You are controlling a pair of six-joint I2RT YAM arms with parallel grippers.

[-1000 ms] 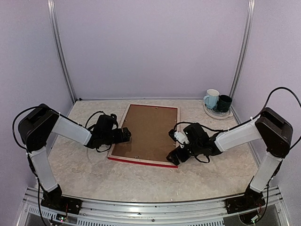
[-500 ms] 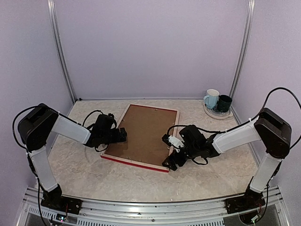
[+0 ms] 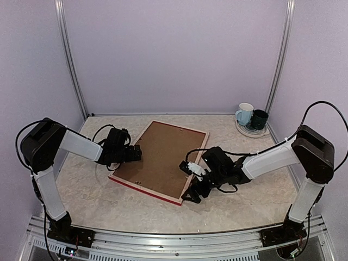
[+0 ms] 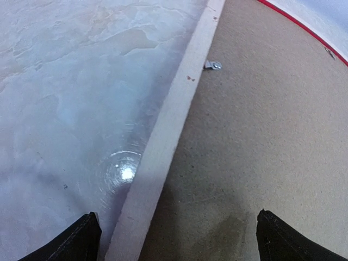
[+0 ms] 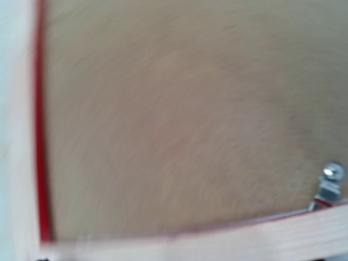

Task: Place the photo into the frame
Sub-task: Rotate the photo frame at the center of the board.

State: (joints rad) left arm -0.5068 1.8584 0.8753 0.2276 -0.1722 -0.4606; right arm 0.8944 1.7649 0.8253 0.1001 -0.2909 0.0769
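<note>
Nearest me, right gripper [image 3: 194, 189] is at the 5 o'clock corner of the frame [image 3: 144, 190], fingers spread, nothing clamped. I can't tell if it touches the wood. Its wrist view is blurred and shows only brown board, a thin red line, pale rail and one metal tab [image 5: 330, 182]. Frame lies flat, face down, mid-table, skewed so its long axis runs 7 to 1 o'clock. My read is that it's face down so the back can be opened for loading. It's a thin rectangle with pale bare-wood sides and a red lip at the edge. Backing board [image 3: 160, 155] fills it: matte brown fibreboard, seated inside the rails. Left gripper [image 3: 138, 154] is at the 9 o'clock long side, fingertips [image 4: 81, 242] wide apart, straddling the rail, gripping nothing. That looks like a brace opposite the right arm. Second tab [image 4: 213, 65] sits by that rail. The photo isn't visible in any view, so I can't say whether it's under the board. Table [image 3: 244, 201] is glossy, marble-look. Far out at 2 o'clock are a pale mug [image 3: 244, 113] and a dark mug [image 3: 259, 118] on a plate [image 3: 253, 131], well apart from the frame.
</note>
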